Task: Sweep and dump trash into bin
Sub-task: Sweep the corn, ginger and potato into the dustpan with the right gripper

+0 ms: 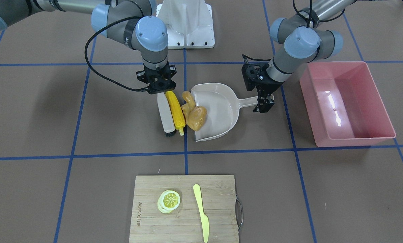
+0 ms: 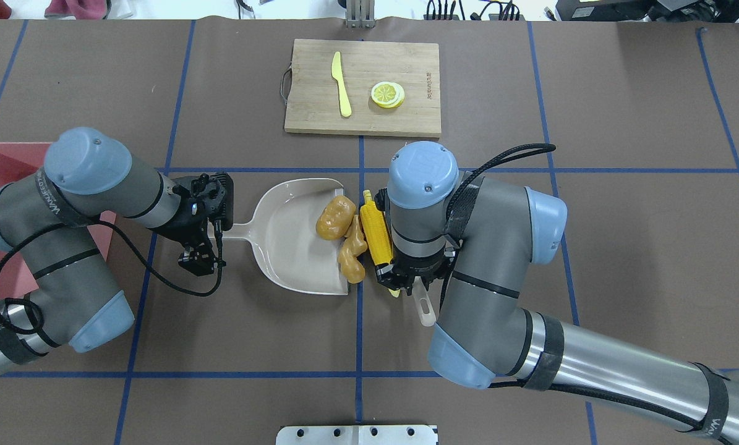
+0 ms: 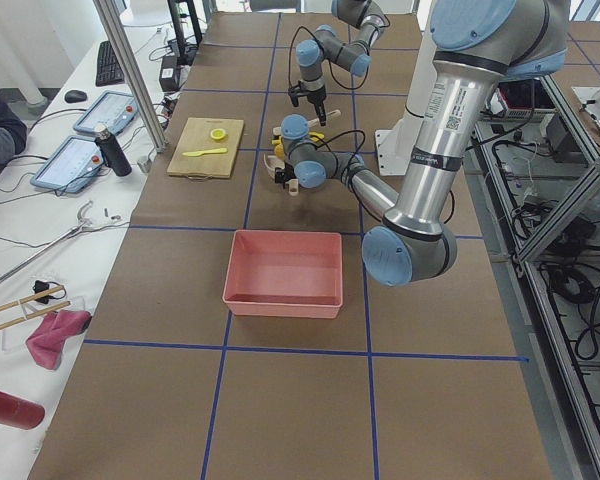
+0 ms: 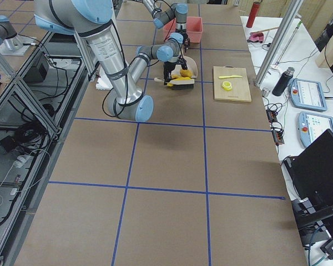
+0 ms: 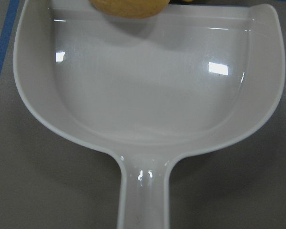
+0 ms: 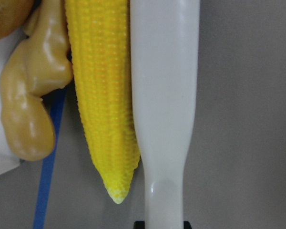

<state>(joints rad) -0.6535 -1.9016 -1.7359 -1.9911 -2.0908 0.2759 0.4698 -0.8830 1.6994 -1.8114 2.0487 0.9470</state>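
Observation:
The yellow corn cob [image 1: 175,113] lies on the table between a white brush [image 1: 165,114] and the tan ginger root [image 1: 187,105]. The ginger touches the lip of the beige dustpan [image 1: 221,108]. The brown potato [image 1: 197,117] rests on the pan's mouth. My right gripper [image 1: 157,90] is shut on the brush handle [image 6: 164,95], with the corn [image 6: 105,95] pressed against it. My left gripper [image 1: 263,103] is open above the dustpan's handle [image 5: 143,200]. The pink bin [image 1: 356,141] stands empty beyond the left arm, apart from the pan.
A wooden cutting board [image 1: 184,226] with lemon slices [image 1: 169,200] and a pale yellow knife [image 1: 201,212] lies at the table's far side from the robot. A white mount [image 1: 186,23] stands between the arm bases.

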